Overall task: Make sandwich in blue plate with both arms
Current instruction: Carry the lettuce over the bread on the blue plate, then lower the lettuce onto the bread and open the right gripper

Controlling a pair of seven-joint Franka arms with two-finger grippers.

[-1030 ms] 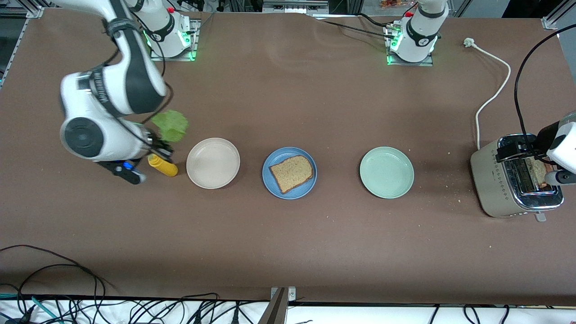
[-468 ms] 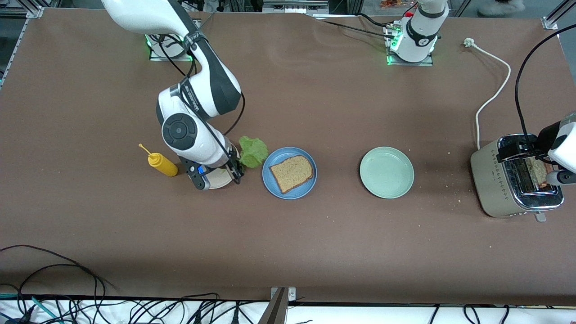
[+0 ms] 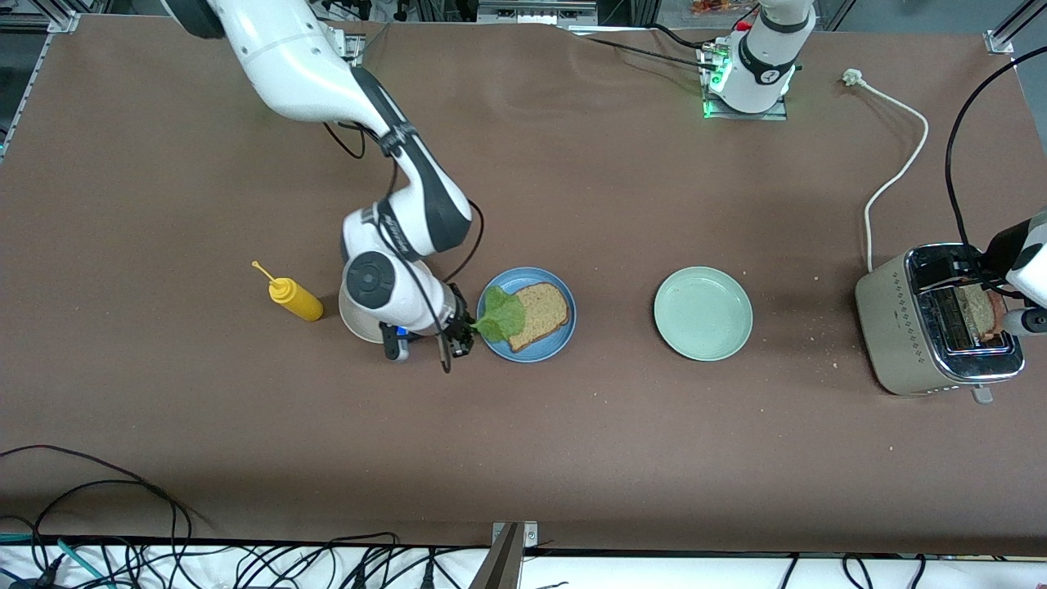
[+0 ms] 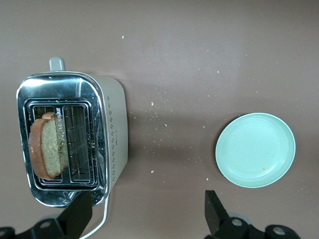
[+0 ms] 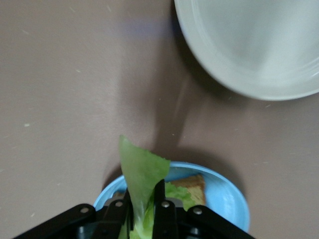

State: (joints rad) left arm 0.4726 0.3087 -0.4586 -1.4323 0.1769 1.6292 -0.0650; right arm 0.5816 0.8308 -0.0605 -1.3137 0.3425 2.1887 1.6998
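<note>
**Lettuce at blue plate's rim**

Right pincer (image 3: 465,334) was clamped on the lettuce leaf (image 3: 501,315), which overhung the bread slice (image 3: 536,314) on the blue plate (image 3: 564,327). Left pincer (image 4: 149,219), fingers apart, hung empty over the toaster (image 3: 932,323), waiting.

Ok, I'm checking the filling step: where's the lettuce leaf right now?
The lettuce leaf is pinched in the right gripper, over the blue plate's edge toward the beige plate, overlapping the bread slice.
</note>
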